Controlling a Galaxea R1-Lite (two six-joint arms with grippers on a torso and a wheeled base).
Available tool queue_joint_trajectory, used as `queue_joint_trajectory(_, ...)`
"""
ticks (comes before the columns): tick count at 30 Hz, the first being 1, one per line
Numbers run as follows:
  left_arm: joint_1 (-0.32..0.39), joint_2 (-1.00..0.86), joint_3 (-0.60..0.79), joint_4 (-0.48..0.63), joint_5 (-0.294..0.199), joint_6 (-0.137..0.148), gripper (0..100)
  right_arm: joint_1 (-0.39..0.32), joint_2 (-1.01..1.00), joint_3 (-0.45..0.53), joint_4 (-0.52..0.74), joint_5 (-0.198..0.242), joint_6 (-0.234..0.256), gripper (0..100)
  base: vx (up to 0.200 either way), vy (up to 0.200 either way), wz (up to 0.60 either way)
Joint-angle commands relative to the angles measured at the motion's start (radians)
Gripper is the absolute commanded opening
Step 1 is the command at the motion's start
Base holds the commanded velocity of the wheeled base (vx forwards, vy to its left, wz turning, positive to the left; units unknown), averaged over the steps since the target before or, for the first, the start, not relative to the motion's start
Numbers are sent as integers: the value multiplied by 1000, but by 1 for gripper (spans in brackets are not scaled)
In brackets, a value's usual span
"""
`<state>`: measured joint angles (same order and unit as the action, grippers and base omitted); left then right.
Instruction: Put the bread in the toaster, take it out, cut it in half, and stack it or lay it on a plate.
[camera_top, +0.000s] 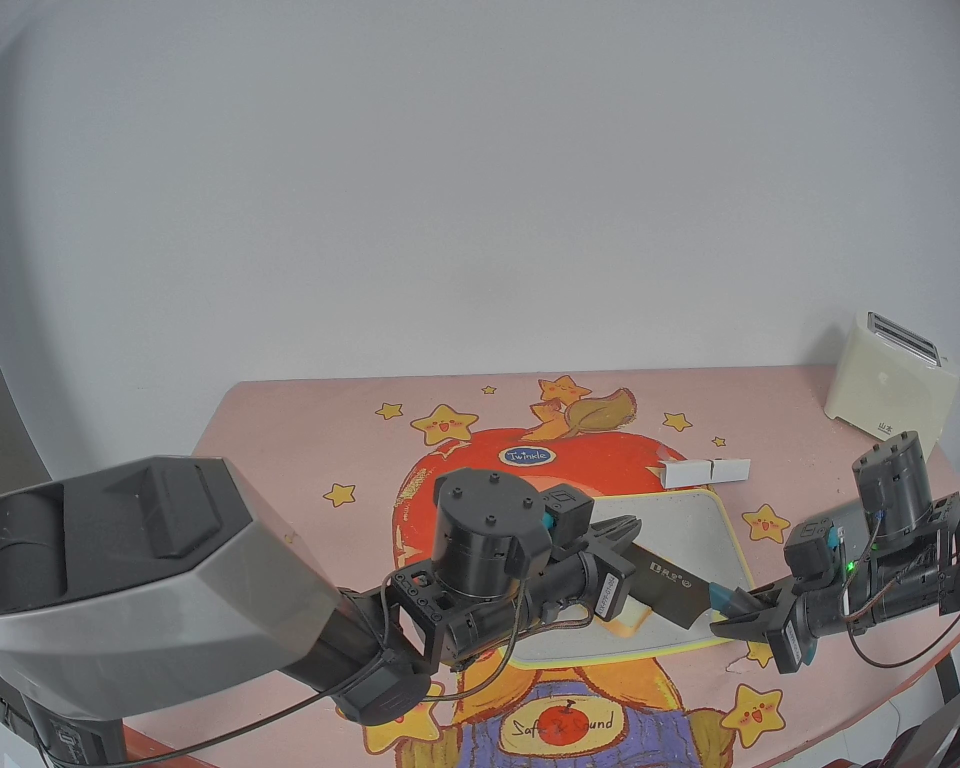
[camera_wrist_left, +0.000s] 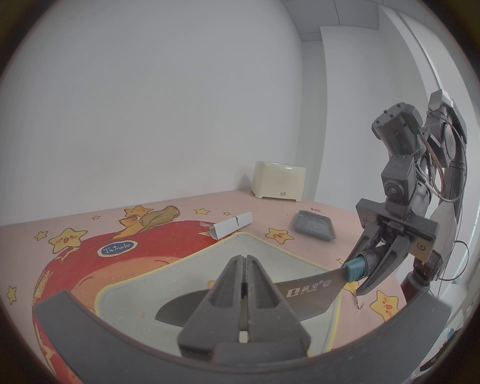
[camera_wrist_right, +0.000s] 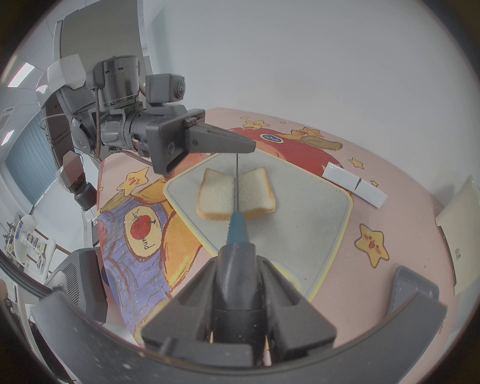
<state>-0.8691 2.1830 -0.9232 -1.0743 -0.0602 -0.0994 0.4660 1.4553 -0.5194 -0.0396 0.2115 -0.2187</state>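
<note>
Bread (camera_wrist_right: 236, 194), a single pale slice, lies flat on the grey cutting board (camera_wrist_right: 320, 215) with its yellow rim, towards the board's near left part as I look down from the head camera. The board sits on a table (camera_top: 300, 430) covered by a pink cloth printed with yellow stars and a big red apple. A plain white wall rises behind it.

My right gripper (camera_top: 735, 612) is clamped on the teal handle of the knife (camera_top: 665, 585). The dark blade runs across the middle of the slice, and I cannot tell whether it has bitten in. My left gripper (camera_wrist_left: 243, 270) hangs just above the bread with its fingers pressed together, holding nothing that I can make out.

The cream toaster (camera_top: 890, 380) stands at the far right corner of the table. A white folded card (camera_top: 705, 472) lies just beyond the board, and a dark grey plate (camera_wrist_left: 314, 225) rests between board and toaster.

As for writing, I see white script on a blue oval label (camera_top: 527, 456) on the apple and lettering round an apple badge (camera_top: 565, 722) near the front edge. There is light print on the blade and a small mark low on the toaster's side.
</note>
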Motion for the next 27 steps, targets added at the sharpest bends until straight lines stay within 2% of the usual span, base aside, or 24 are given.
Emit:
queue_joint_trajectory(1, 1, -3, 21, -6, 0, 0, 0, 0, 2, 4, 3, 0, -1, 0, 0, 0, 0)
queue_joint_trajectory(8, 1, -5, 17, -1, 0, 0, 0, 2, 0, -57, 4, 2, 1, 0, 0, 0, 0)
queue_joint_trajectory(16, 4, -15, 3, -1, 0, 0, 0, 2, 5, 28, 3, -3, -4, 0, 0, 0, 0)
queue_joint_trajectory(27, 1, -26, -6, -12, 2, -2, 0, 3, -12, -28, 4, -4, -10, 0, 0, 0, 0)
